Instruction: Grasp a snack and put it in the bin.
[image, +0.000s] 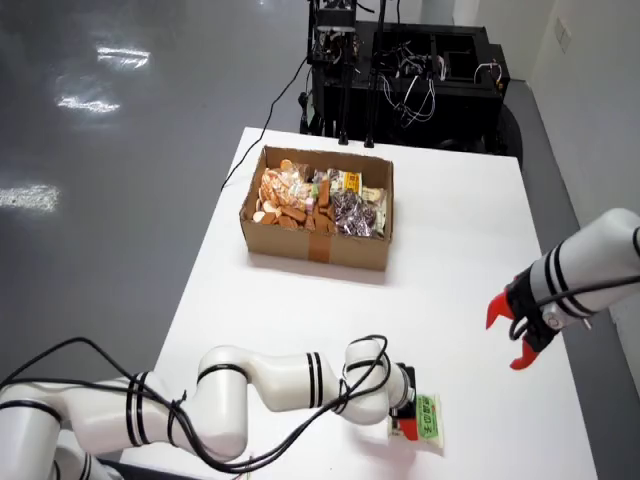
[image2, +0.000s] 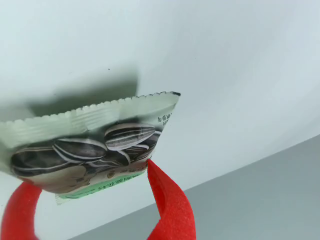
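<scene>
Where the white table runs toward its near edge in the overhead view, the working arm's gripper sits at a small snack packet, and the wrist view shows its two red fingers closed on the packet's lower edge, one at each side, so it is gripping the snack. The packet looks light and thin, a soft foil or plastic pouch with a serrated sealed end; it should crumple and flex rather than resist, and the film may be slick, so the flat sealed margin, or the middle of the body where the contents give some bulk, seems the surest place to pinch. Its print shows striped sunflower seeds on a pale green ground with a green strip of lettering, apparently Chinese characters, too small and tilted to read; no brand can be made out. The cardboard box that serves as the bin stands well apart, farther up the table, already holding assorted snack packets. A second arm with a red gripper hangs over the right side of the table, its fingers apart and empty.
</scene>
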